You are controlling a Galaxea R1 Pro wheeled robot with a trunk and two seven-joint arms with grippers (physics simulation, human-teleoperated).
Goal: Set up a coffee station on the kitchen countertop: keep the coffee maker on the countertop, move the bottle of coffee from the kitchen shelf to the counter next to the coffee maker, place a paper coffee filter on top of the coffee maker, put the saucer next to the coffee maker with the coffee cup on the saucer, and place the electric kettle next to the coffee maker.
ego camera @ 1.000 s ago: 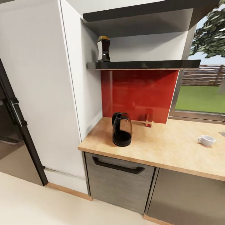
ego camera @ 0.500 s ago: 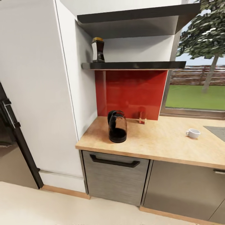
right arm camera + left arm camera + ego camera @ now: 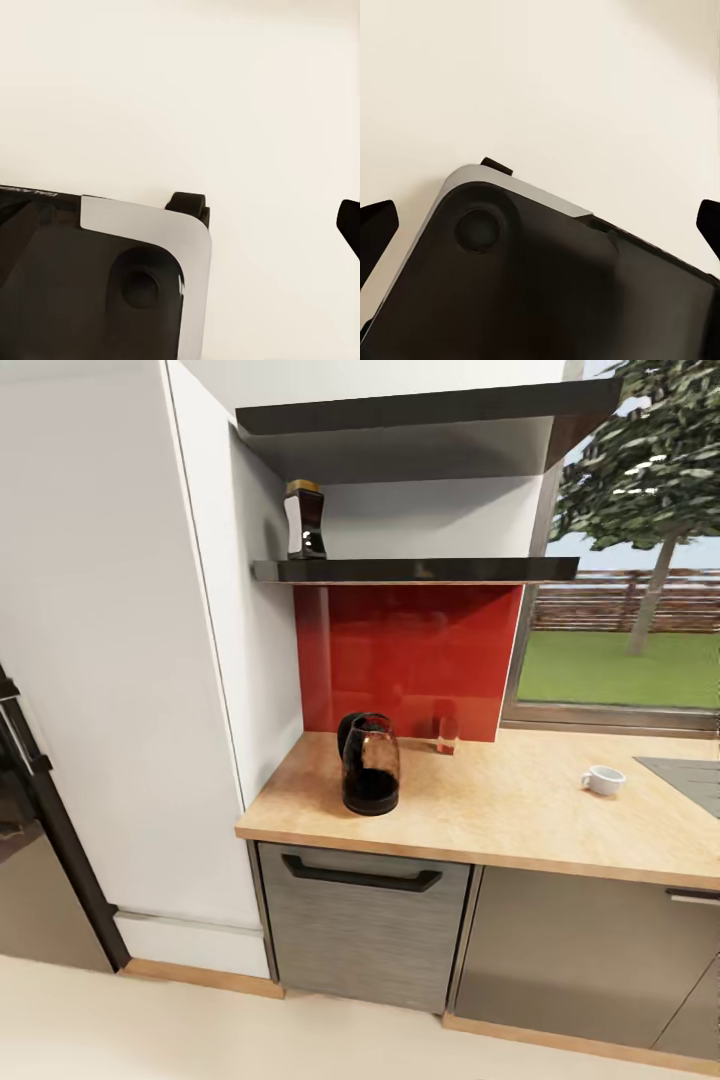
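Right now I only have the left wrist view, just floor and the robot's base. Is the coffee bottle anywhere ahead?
Observer: Yes. In the head view the bottle stands upright on the shelf, at its left end by the wall.
Operator: Where's the kettle?
Observer: The kettle stands upright on the countertop, near its left end, below the shelf.
Operator: And the cup?
Observer: The cup sits directly on the countertop, well to the right of the kettle and apart from it.
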